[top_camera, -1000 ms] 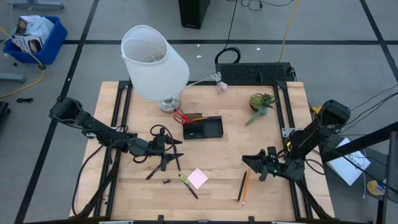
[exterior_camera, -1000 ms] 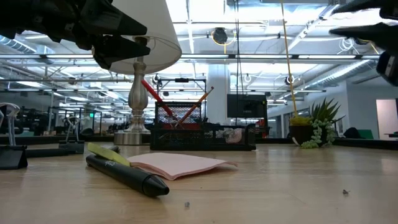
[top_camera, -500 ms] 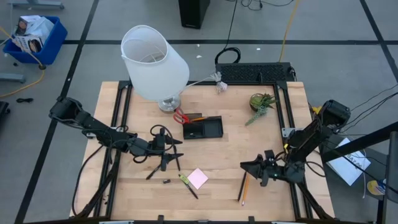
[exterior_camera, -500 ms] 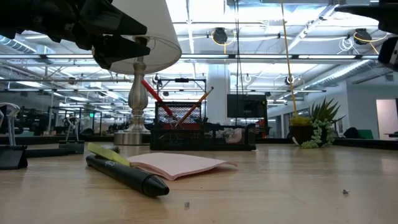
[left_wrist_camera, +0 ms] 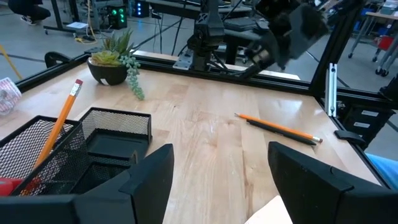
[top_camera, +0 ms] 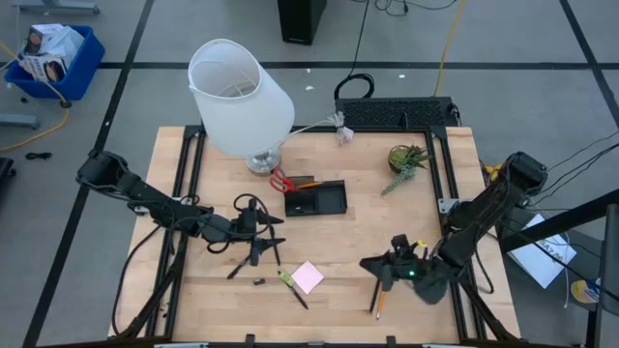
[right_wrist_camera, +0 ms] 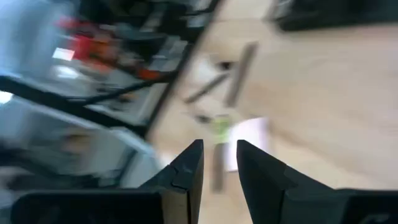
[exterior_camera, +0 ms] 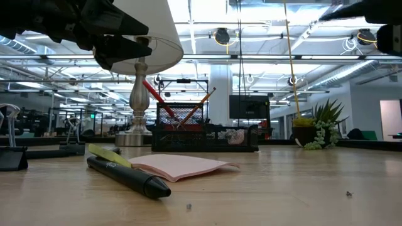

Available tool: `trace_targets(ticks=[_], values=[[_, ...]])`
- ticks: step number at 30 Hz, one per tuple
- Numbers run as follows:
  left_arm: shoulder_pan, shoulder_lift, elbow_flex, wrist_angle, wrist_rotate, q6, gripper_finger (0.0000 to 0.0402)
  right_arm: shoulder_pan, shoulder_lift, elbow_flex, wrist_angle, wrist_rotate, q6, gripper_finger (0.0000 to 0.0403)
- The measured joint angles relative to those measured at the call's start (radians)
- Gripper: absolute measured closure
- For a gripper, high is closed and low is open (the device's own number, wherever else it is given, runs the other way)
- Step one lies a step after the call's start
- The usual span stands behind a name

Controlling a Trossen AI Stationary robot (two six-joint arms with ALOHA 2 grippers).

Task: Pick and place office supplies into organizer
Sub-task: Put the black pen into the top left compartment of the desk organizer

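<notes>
**Q:** Which fingers are at work, and what is closest to them?

**A:** My right gripper. Its fingers stand a narrow gap apart with nothing between them. Just under and beside the tips lie the two pencils, one orange and one dark, side by side and touching.

**Q:** How would you take one well?

**A:** I judge the step in hand to be the approach to a pencil. I would spread my fingers a little wider and turn the wrist so they cross the shaft rather than run along it. Then I would come straight down on the orange one near its middle. Because the pair touches, one fingertip has to slip between them or I will drag both.

**Q:** And beyond the pencils?

**A:** Ahead of my right fingertips lies the pink sticky-note pad, with the yellow-green marker and a black pen against its far side. Farther on, my left gripper waits over the table with its fingers spread wide and empty.

**Q:** Where does the pencil go?

**A:** To the organizer, well apart from my right fingers. It already holds a pencil, and the red-handled scissors lean at its far corner.

**Q:** What about edges and room to move?

**A:** The table's front edge runs near the pencils' lower ends, so I should not sweep them that way. The boards between my right fingers and the organizer are bare. The plant stands off to one side of that path. The lamp stands beyond the organizer, so I would come in low.
</notes>
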Motion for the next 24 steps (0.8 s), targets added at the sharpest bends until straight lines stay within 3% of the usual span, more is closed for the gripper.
trace_targets(ticks=[3, 5, 6, 9, 11, 24], values=[[0.0, 0.0, 0.0, 0.0, 0.0, 0.0, 0.0141, -0.033, 0.009, 0.152, -0.366, -0.1, 0.167, 0.0312], [0.0, 0.0, 0.0, 0.001, 0.0, 0.0, 0.0144, -0.076, 0.024, 0.226, -0.531, -0.251, 0.296, 0.0312], [0.0, 0.0, 0.0, 0.0, 0.0, 0.0, 0.0144, -0.103, 0.031, 0.252, -0.587, -0.341, 0.362, 0.0312], [0.0, 0.0, 0.0, 0.001, 0.0, 0.0, 0.0142, -0.203, 0.035, 0.281, -0.618, -0.78, 0.605, 0.0312], [0.0, 0.0, 0.0, 0.001, 0.0, 0.0, 0.0139, -0.24, 0.042, 0.272, -0.619, -0.919, 0.627, 0.0312], [0.0, 0.0, 0.0, 0.0, 0.0, 0.0, 0.0144, -0.298, 0.043, 0.168, -0.583, -0.931, 0.823, 0.0309]])
